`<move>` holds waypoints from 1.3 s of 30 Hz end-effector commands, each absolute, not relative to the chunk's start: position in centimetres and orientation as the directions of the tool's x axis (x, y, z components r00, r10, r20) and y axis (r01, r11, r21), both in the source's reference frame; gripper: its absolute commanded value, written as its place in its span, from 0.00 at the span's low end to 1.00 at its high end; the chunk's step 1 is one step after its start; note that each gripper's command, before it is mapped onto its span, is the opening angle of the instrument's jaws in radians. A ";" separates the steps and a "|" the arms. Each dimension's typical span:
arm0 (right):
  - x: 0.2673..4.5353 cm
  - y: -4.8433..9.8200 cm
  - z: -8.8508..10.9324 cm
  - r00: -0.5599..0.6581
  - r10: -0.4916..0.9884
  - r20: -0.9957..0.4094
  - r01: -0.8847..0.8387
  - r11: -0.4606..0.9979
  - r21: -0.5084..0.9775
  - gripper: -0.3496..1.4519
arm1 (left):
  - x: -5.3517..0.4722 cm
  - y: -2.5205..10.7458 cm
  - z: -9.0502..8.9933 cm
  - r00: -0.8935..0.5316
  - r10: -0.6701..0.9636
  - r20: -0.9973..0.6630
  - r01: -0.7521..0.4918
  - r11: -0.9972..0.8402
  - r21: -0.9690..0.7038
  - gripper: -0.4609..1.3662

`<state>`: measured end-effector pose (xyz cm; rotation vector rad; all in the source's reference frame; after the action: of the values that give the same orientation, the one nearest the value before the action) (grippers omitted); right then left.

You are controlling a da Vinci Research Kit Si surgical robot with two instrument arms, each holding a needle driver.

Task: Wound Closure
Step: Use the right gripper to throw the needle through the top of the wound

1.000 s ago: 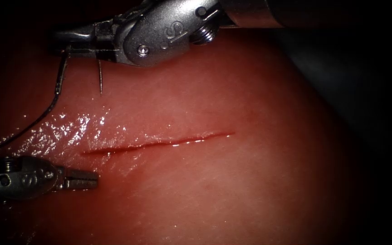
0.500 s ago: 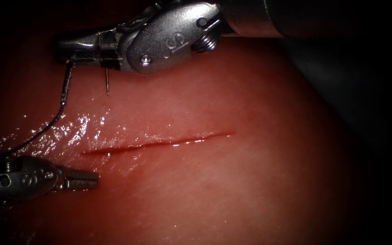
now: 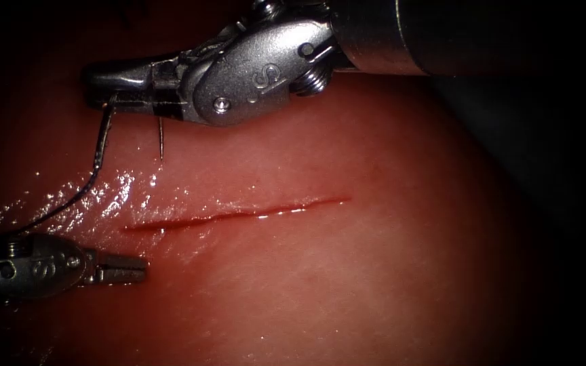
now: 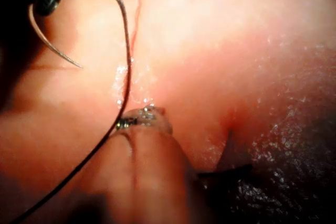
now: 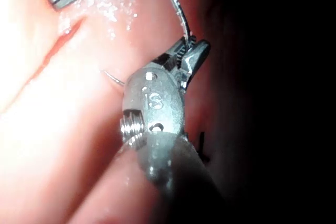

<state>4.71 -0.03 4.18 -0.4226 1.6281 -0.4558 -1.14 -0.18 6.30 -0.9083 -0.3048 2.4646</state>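
The cut runs across the tissue. My right tool comes in over the far side, above the cut's left end, jaws shut on the curved needle near its thread end. The needle's point hangs down, free of the tissue; the needle also curves out from those jaws in the left wrist view. Dark thread drops from the jaws and trails to the lower left. My left tool lies just below the cut's left end, jaws shut, holding nothing; its tip rests near the thread.
Wet, shiny fluid covers the tissue left of the cut. The right tool's wide shaft crosses the far edge. The tissue falls off into darkness on the right.
The right tool has come down slightly toward the tissue and shifted a little right, carrying the needle with it. The left tool has stayed where it was.
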 end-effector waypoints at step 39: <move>4.43 -0.6 5.0 -0.054 -0.505 -0.862 0.039 0.861 -0.507 0.00 | -1.30 0.0 6.0 -0.627 0.533 -0.568 -0.395 -0.846 -0.358 0.06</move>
<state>4.42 -0.67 4.98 -0.3802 1.5591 -0.4444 -1.31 -0.02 6.03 -0.9367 -0.2671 2.4325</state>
